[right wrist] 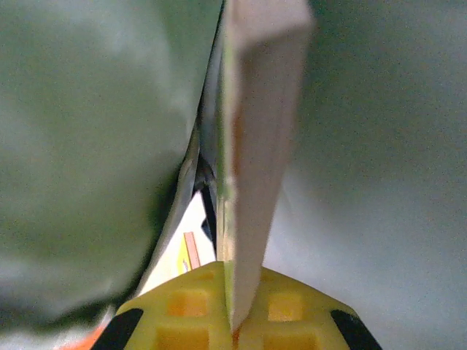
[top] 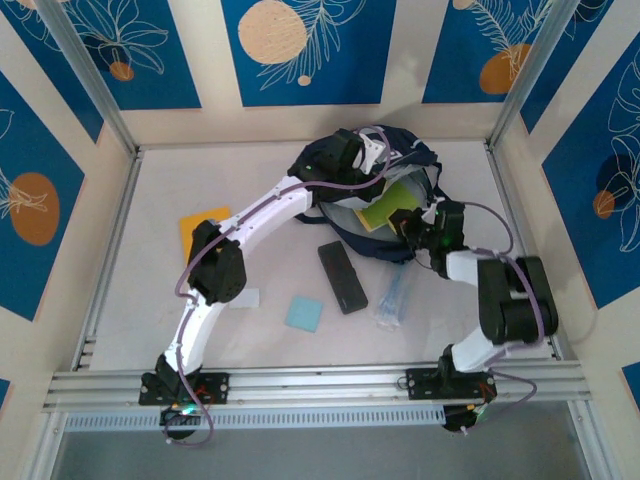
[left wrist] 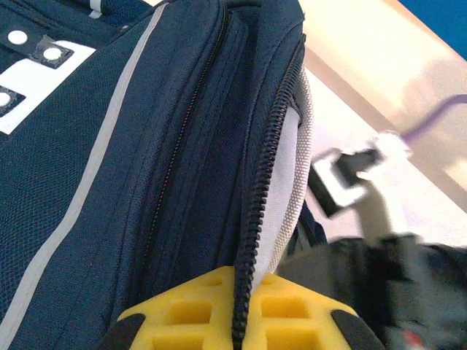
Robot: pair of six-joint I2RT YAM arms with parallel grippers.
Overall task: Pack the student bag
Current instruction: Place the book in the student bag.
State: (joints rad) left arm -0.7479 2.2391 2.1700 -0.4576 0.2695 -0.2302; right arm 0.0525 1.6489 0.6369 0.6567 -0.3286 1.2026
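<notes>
The navy student bag (top: pixel 345 228) lies at the back middle of the table, its mouth held open. My left gripper (top: pixel 374 156) is at the bag's top rim. In the left wrist view the yellow jaws of this gripper (left wrist: pixel 241 310) are shut on the bag's zipper edge (left wrist: pixel 261 211), beside a grey stripe (left wrist: pixel 87 189). My right gripper (top: pixel 408 222) is at the bag's mouth, shut on a green notebook (top: pixel 386 208). In the right wrist view the notebook (right wrist: pixel 257 146) stands edge-on between the jaws of this gripper (right wrist: pixel 235 310), with the bag's grey lining (right wrist: pixel 87 146) on both sides.
On the table in front of the bag lie a black case (top: pixel 342 276), a light blue square (top: pixel 304 313) and a clear pouch (top: pixel 394 300). An orange flat item (top: pixel 195 230) and a white card (top: pixel 246 298) lie by the left arm. Walls (top: pixel 90 220) enclose the table.
</notes>
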